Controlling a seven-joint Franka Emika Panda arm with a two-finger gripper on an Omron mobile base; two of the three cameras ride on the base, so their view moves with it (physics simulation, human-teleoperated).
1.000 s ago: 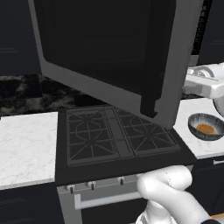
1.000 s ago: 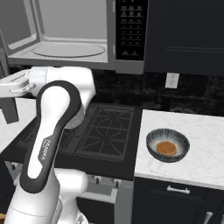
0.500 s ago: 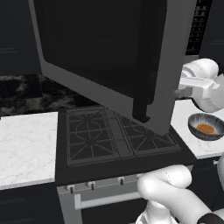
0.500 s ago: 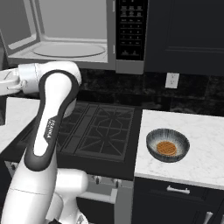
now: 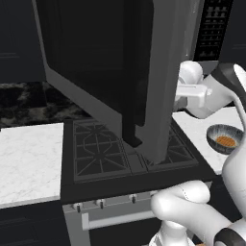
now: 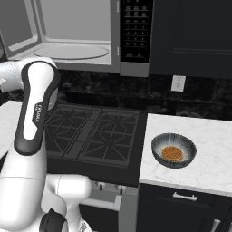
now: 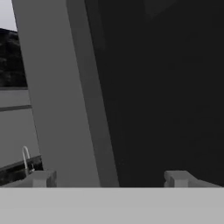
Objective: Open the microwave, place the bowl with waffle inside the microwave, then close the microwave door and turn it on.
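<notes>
- Microwave door (image 5: 110, 72) stands swung wide open above the stove (image 6: 90, 133); microwave (image 6: 86, 34) cavity exposed.
- Gripper (image 7: 109, 178) faces the door's grey frame edge, jaws spread wide, holding nothing.
- Bowl (image 6: 173, 150) with waffle (image 6: 171, 153) rests on the white worktop (image 6: 204, 154) right of the stove.

The swung-out microwave door (image 5: 110, 72) hides part of my claw from the left base camera and runs off that picture's top edge. From the right, my own arm covers the cavity's left corner of the microwave (image 6: 86, 36). The button labels are too small to read.
</notes>
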